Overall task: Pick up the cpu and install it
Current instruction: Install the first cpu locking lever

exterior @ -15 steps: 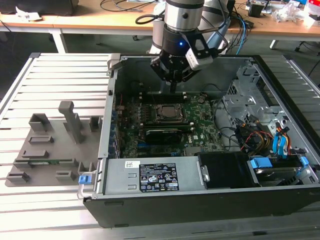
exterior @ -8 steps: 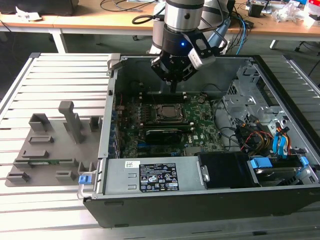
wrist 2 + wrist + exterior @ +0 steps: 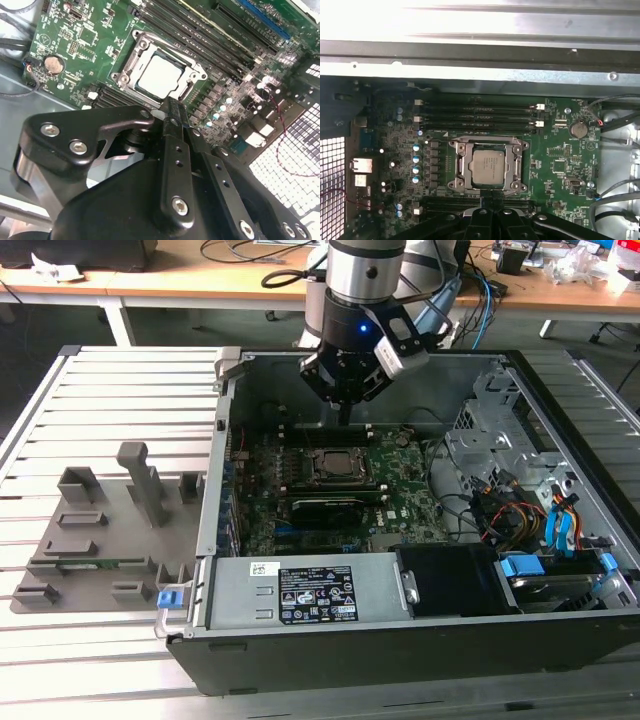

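One empty, narrowly pinched pincer (image 3: 488,196) is hovering above the cpu (image 3: 490,167) sitting in its socket frame (image 3: 460,170) just below; placing looks done, and backing off would need a straight lift.

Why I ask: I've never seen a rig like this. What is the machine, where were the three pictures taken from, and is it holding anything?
The machine is a robot arm that ends in a black gripper, the part that grasps things. The exterior view comes from a camera standing off the arm. The two wrist views come from cameras riding on the arm and look past the gripper at the work.

On the grey slatted metal table lies an open black computer case. A grey moulded parts tray lies beside it, on the exterior view's left. Inside the case is a green motherboard.

The small square silvery cpu already sits in its metal-framed socket on that board. The gripper hangs over the board near the socket, shut and holding nothing.
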Motion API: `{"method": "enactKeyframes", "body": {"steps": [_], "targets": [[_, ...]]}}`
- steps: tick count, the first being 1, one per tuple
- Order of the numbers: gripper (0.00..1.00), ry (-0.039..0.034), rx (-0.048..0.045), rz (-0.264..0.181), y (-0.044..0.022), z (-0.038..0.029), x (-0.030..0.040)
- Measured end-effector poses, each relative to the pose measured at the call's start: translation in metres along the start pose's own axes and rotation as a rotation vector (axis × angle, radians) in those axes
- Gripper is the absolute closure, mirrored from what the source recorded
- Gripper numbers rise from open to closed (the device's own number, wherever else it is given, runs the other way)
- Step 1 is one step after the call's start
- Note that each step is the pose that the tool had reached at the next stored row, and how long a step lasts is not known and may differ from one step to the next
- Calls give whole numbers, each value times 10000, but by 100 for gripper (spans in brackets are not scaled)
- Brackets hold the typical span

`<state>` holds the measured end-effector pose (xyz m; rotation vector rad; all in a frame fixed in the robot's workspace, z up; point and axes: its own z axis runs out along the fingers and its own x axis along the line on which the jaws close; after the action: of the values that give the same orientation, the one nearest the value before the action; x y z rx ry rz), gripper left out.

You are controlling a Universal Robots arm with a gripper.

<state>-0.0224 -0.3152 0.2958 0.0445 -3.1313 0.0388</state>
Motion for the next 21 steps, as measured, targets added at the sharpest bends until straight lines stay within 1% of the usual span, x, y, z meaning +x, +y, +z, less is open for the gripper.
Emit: {"method": "enactKeyframes", "body": {"steps": [2,5,10,19,21], "targets": [[89,-1,0,-1,2,1,48],[89,0,0,1,2,1,87],[89,-1,0,-1,4,1,137],[89,-1,0,-1,6,2,207],[89,-1,0,0,7,3,241]]}}
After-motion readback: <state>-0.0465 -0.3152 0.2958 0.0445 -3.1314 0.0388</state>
